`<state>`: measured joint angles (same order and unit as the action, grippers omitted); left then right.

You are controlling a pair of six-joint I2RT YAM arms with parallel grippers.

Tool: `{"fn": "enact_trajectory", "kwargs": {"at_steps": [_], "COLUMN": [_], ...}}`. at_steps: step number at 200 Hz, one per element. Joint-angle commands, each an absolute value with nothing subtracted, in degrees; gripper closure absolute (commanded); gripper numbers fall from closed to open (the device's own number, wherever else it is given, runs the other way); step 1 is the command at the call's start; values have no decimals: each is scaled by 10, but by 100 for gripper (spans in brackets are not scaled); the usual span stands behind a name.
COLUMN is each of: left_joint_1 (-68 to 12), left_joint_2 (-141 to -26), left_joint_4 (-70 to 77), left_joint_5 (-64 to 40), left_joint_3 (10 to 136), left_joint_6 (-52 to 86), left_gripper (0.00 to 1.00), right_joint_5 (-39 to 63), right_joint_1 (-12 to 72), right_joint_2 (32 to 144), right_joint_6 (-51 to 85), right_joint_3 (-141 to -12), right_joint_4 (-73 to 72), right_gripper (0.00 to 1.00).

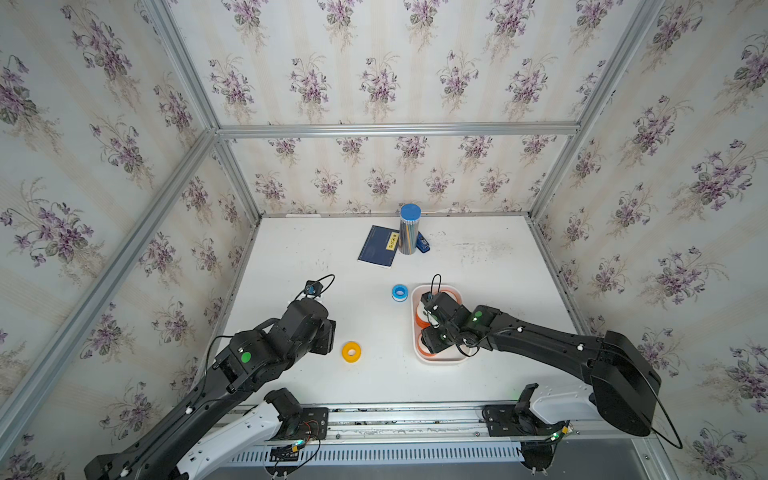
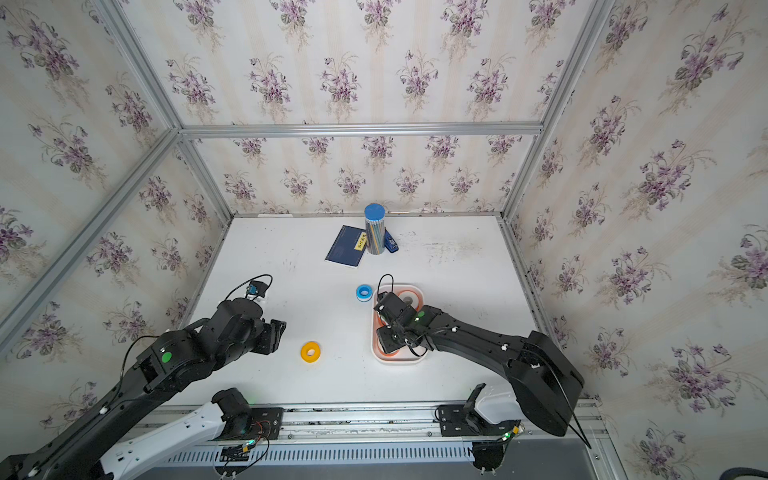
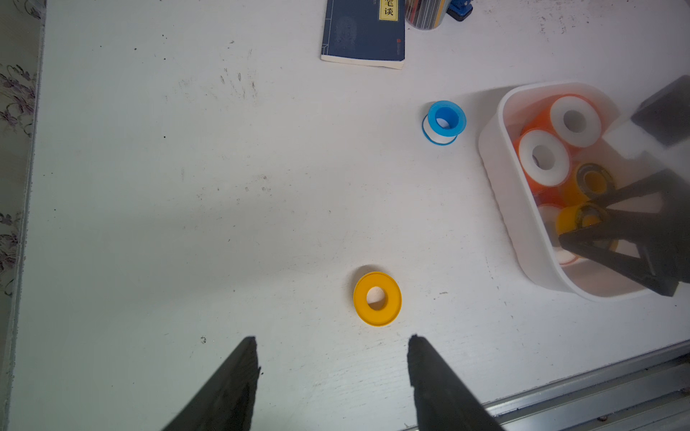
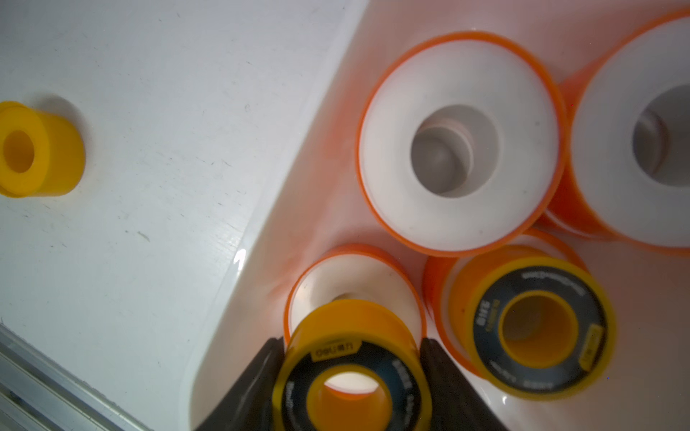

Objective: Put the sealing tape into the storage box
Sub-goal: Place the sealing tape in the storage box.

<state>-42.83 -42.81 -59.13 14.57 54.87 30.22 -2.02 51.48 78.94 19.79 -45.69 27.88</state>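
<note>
A yellow plastic roll of sealing tape with a black centre [image 4: 373,358] is pinched between the two black fingers of the right gripper [image 4: 353,343], low inside the shallow white rectangular plastic storage box [image 4: 257,242] and over a white-faced roll with an orange rim [image 4: 336,276]; whether the two touch is hard to tell. Beside them in the box lie a second yellow roll with a black centre [image 4: 537,328] and three more white-faced orange-rimmed rolls [image 4: 459,141], one of them under that yellow roll. Outside the box, on the white table [image 1: 490,270], a blue-and-white roll [image 1: 400,292] stands just beside the box's far corner, and a plain yellow roll [image 1: 351,352] lies flat, well apart from the box. The left gripper [image 3: 332,350] hangs near that plain yellow roll, its fingers spread with nothing between them. At the table's far edge a dark blue notebook [image 1: 376,245] lies next to a tall blue-capped cylinder [image 1: 410,228]
</note>
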Motion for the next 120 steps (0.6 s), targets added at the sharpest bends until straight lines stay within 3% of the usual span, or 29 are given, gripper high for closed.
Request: {"fn": "enact_trajectory", "kwargs": {"at_steps": [1, 120], "left_joint_1": [-428, -428], "left_joint_2": [-428, -432], "left_joint_4": [-590, -590], "left_joint_5": [150, 150], "left_joint_3": [550, 550], "left_joint_6": [301, 300], "left_gripper": [36, 33], "right_joint_5": [-19, -51], "right_joint_1": [518, 521], "right_joint_2": [800, 830], "right_joint_6": [205, 206], "right_joint_3": [-459, -468], "right_joint_4": [266, 269], "right_gripper": [46, 40]}}
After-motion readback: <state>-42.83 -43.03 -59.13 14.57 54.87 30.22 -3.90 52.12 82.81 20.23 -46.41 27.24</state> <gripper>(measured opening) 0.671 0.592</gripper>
